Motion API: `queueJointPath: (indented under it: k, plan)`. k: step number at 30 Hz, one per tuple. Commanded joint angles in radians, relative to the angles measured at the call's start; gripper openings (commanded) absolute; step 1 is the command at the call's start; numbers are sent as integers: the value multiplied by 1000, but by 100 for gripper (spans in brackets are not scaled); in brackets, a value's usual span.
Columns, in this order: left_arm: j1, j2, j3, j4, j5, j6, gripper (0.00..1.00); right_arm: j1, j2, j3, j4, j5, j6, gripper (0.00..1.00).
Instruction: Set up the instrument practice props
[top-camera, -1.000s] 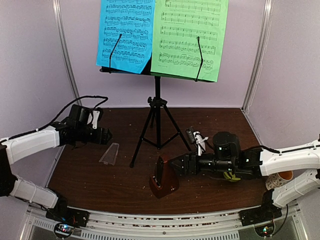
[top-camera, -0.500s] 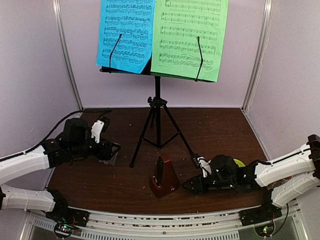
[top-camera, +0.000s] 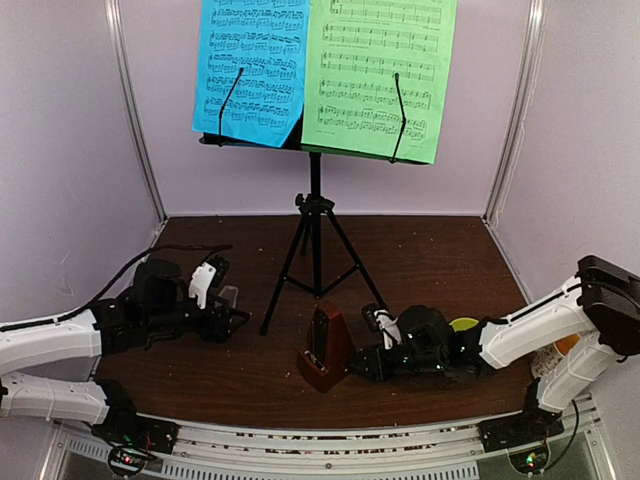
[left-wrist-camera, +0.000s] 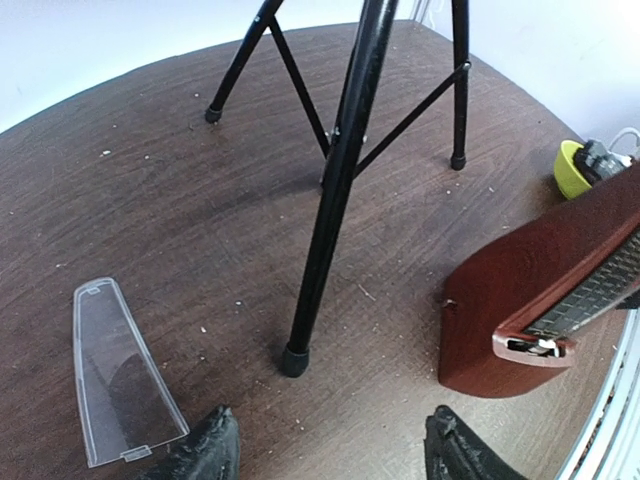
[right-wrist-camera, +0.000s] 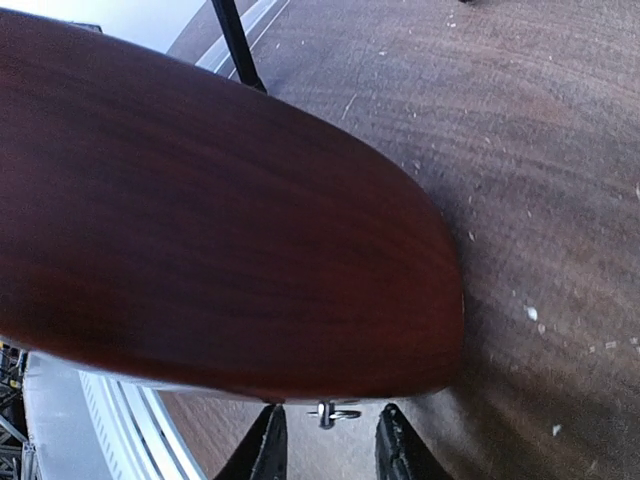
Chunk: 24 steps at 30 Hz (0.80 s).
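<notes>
The black music stand (top-camera: 315, 215) stands at the back on its tripod, with a blue music sheet (top-camera: 252, 65) and a green music sheet (top-camera: 380, 70) on its desk. The reddish-brown metronome (top-camera: 326, 350) sits uncovered in front of it. Its clear cover (left-wrist-camera: 118, 375) lies flat on the table beside my left gripper's left fingertip (left-wrist-camera: 207, 452). My left gripper (left-wrist-camera: 330, 455) is open and empty, low over the table near a tripod foot (left-wrist-camera: 293, 360). My right gripper (right-wrist-camera: 330, 445) is against the metronome's side (right-wrist-camera: 220, 220), its jaws narrow on either side of a small metal key (right-wrist-camera: 333, 411), not touching it.
A yellow-green bowl (top-camera: 463, 325) sits behind my right wrist. A mug (top-camera: 565, 350) stands at the far right, partly behind the right arm. The tripod legs (left-wrist-camera: 335, 180) spread between the two arms. White walls close in the table on three sides.
My right gripper dropped to the table at the metronome's side and narrowed its jaws. My left arm moved right towards the clear cover.
</notes>
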<state>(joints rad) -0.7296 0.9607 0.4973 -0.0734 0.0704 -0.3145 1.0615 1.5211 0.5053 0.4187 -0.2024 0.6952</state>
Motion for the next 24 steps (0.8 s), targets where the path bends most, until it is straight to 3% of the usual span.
queueJointPath:
  k: [1, 20, 24]
  plan:
    - [-11, -19, -37, 94, 33, -19, 64, -21, 55, 65, 49, 18, -5, 31]
    - [-115, 207, -35, 274, 21, -48, 58, -175, 206, 251, 41, -135, -158, 30]
    - [-123, 271, -12, 290, 2, -69, 55, -176, 168, 250, 56, -169, -160, 36]
